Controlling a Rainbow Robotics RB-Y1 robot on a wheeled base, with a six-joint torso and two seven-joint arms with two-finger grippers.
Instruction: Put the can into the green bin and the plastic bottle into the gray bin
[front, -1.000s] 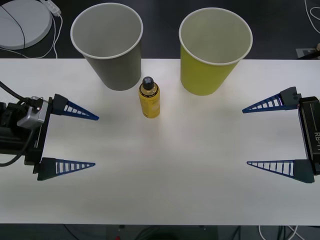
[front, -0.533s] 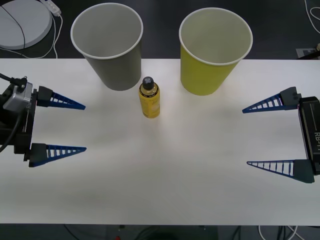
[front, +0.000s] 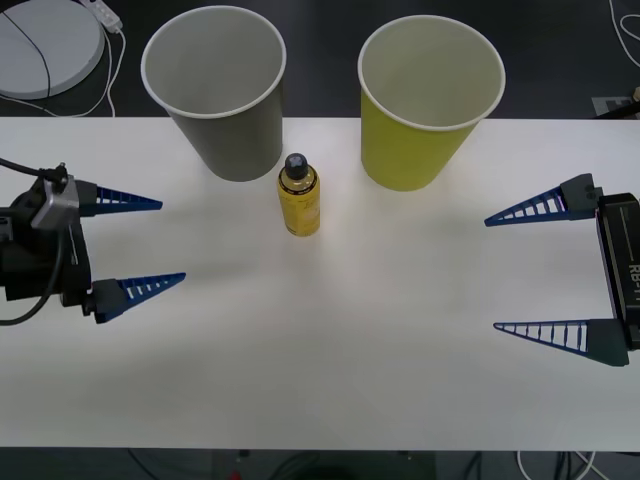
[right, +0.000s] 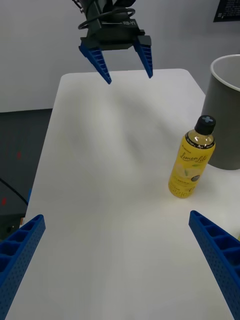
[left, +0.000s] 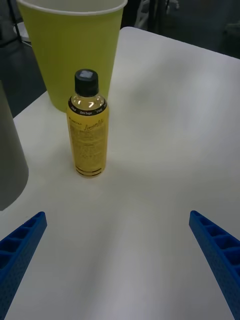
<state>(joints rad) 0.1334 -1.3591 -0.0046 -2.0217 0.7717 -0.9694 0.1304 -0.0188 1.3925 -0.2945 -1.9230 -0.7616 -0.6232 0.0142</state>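
Presently the main hazard is a tip-over: the plastic bottle (front: 299, 196) stands upright, tall for its footprint, in the narrow gap between the gray bin (front: 217, 90) and the green bin (front: 428, 100), slightly nearer than both. If one finger of my left gripper (front: 135, 243) arrives ahead of the other, I judge it would shove the bottle over or send it rolling on the white table (front: 330, 370). A wide approach could also clip the gray bin, which looks light and apt to slide or topple. A second risk is sorting error: the two bins are alike in shape, and the bottle belongs in the gray one, on the left.

Position, as inspected: my left gripper sits at the left edge of the table with its fingers spread wide and holding nothing, pointing right toward the bottle, well apart from it. My right gripper (front: 540, 272) waits at the right edge, likewise wide and empty, also well apart. I see no can on the table.
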